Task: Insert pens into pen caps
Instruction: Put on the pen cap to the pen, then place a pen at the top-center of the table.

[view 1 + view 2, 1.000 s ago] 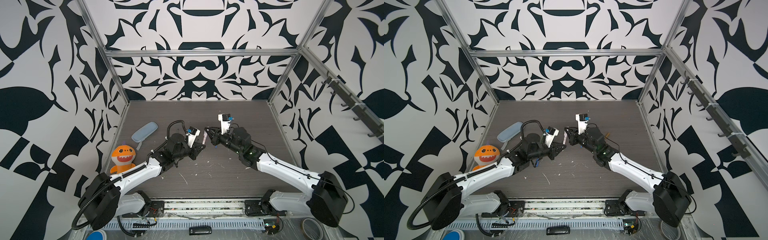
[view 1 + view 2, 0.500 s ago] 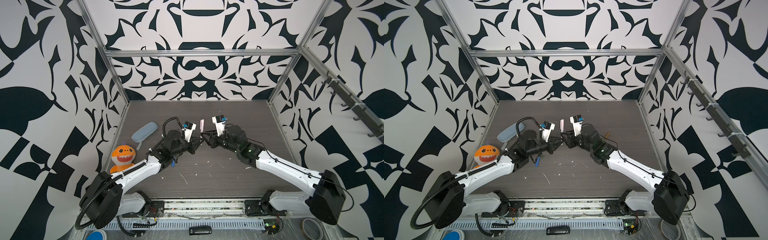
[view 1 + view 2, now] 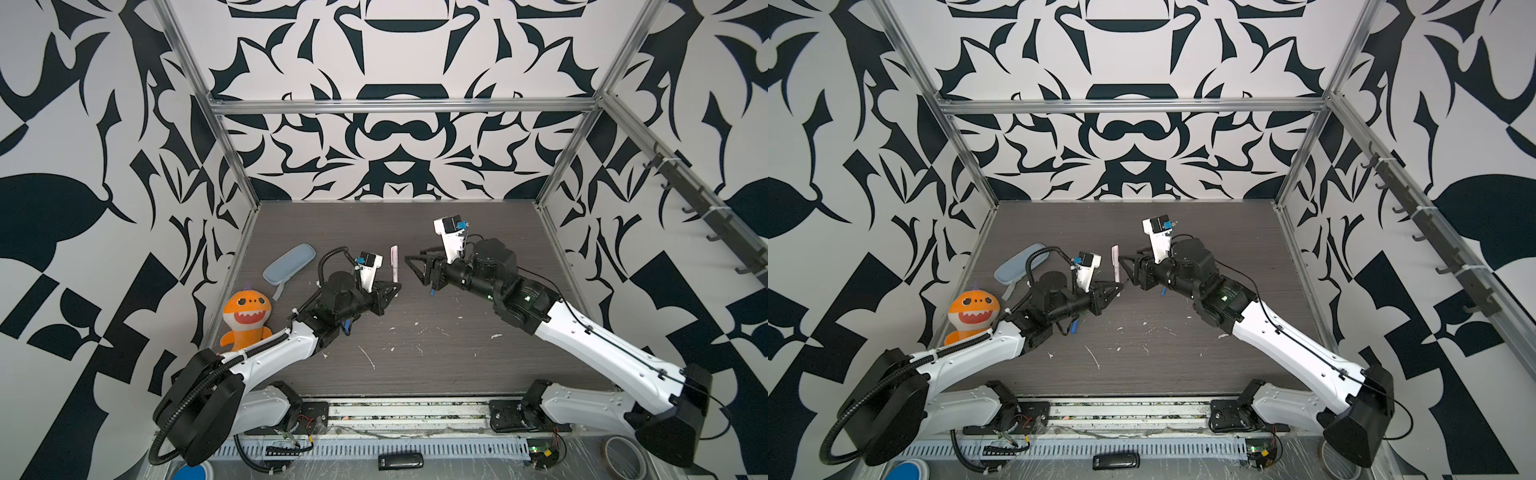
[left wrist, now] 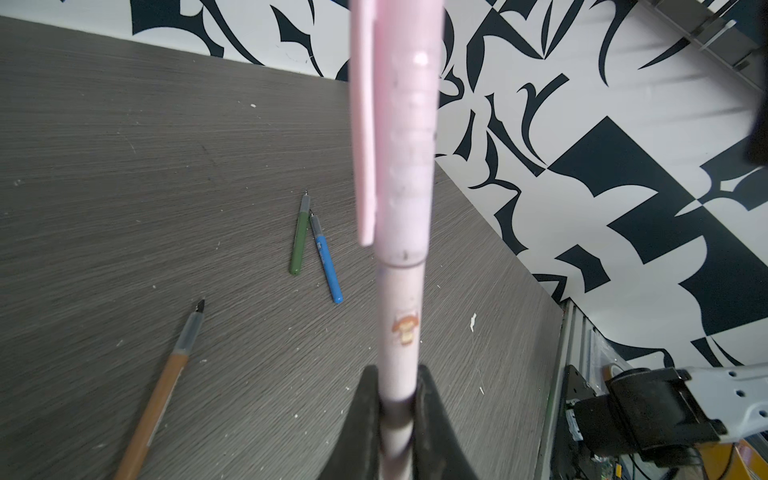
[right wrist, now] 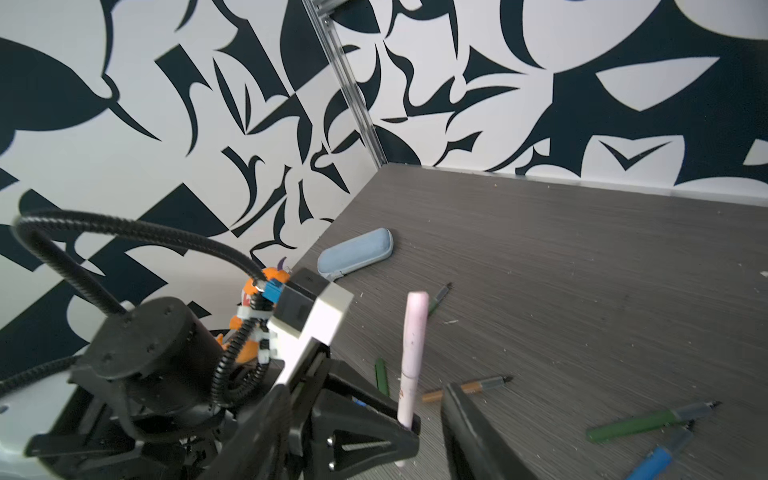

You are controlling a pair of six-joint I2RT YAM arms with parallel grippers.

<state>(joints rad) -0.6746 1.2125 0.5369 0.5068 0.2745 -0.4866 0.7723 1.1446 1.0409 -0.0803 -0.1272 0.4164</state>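
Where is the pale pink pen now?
The pale pink pen stands upright mid-table in both top views, base pinched in the left gripper, beside the open right gripper.

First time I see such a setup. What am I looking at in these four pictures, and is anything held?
Two robot arms work over a table inside a patterned booth. Two pictures look down from overhead; two come from cameras on the arms' wrists. The left claw is shut on a pale pink pen, upright with its pink cap on. The right claw is open beside it, holding nothing. On the table lie a green pen, a blue pen and an orange-brown pen, all uncapped, a pale blue pencil case and an orange plush toy.
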